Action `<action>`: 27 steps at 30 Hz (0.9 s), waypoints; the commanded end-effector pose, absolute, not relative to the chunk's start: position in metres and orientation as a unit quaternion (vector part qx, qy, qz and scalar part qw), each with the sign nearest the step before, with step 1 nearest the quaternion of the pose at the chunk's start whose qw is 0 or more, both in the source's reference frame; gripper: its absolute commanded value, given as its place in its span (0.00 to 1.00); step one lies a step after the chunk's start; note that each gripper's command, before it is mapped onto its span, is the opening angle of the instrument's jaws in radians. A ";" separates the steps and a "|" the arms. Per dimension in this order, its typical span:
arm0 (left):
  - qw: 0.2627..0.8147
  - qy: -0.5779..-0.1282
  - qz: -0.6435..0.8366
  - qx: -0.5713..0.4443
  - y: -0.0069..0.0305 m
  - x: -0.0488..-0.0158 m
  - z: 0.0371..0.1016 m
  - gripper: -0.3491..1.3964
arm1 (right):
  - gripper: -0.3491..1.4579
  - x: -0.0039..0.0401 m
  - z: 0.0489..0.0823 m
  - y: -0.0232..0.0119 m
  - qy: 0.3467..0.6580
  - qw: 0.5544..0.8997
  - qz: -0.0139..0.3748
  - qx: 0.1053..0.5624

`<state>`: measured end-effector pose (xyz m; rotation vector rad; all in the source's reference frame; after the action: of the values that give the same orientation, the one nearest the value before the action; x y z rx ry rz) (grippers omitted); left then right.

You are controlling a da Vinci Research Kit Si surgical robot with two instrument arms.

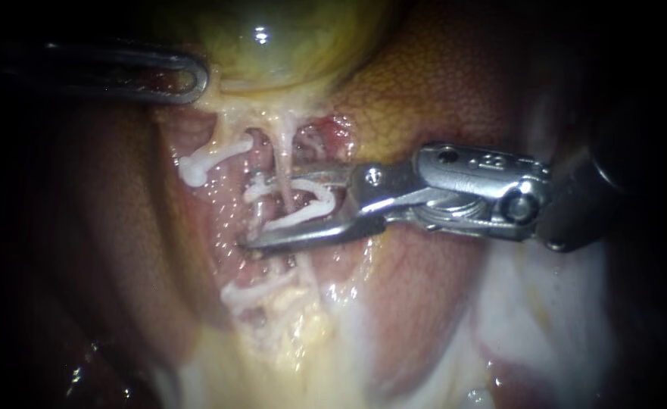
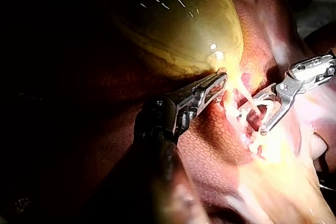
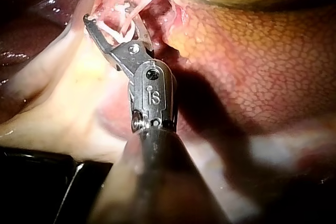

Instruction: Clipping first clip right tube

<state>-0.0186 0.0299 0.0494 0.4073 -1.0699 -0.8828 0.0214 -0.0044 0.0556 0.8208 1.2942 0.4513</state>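
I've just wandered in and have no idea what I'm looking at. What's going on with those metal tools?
Two slender robot instruments are working on a pig's gallbladder and liver. The left instrument has its tip at the gallbladder's lower edge. The right instrument carries an open white clip in its wide-spread jaws, which straddle a thin pale tube below the gallbladder. The clip isn't squeezed closed yet.

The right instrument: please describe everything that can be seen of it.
The right instrument comes in from the right: a dark shaft, a silver metal hinged wrist, two slim jaws. The jaws stand apart and carry an open white clip that touches both. A thin pale tube runs down from the gallbladder between them.
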 end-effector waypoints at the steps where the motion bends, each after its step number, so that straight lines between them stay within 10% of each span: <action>1: 0.750 -0.489 -0.405 0.185 0.0299 -0.0186 0.0494 0.00 | 0.44 0.0214 0.0558 -0.0047 0.579 0.696 0.202 0.373; 27: 0.750 -0.489 -0.406 0.184 0.0298 -0.0184 0.0494 0.00 | 0.41 0.0209 0.0559 -0.0082 0.613 0.600 0.189 0.478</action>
<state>-0.0184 0.0298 0.0494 0.4030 -1.0682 -0.8867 0.0209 -0.0083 0.0558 1.1160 1.4237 0.4326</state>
